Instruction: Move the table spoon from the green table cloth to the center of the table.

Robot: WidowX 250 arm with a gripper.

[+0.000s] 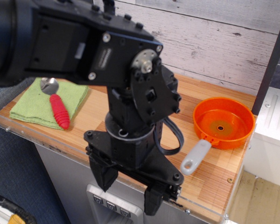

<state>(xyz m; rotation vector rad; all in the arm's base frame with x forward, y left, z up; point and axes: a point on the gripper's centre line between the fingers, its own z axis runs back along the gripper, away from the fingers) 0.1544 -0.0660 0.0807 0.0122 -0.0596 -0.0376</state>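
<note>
The table spoon (58, 109) lies on the green table cloth (35, 106) at the left end of the table (95, 109). Its ribbed red handle points toward the front edge and its silver bowl lies toward the back. My gripper (130, 189) is large in the foreground, over the table's front edge, to the right of the cloth and well apart from the spoon. Its two black fingers (105, 177) point down with a gap between them and hold nothing. The arm hides the middle of the table.
An orange pan (223, 122) with a grey handle (196, 157) sits at the right end of the table. A clear acrylic edge (42, 136) runs along the front. A white plank wall stands behind, and a white unit stands at the right.
</note>
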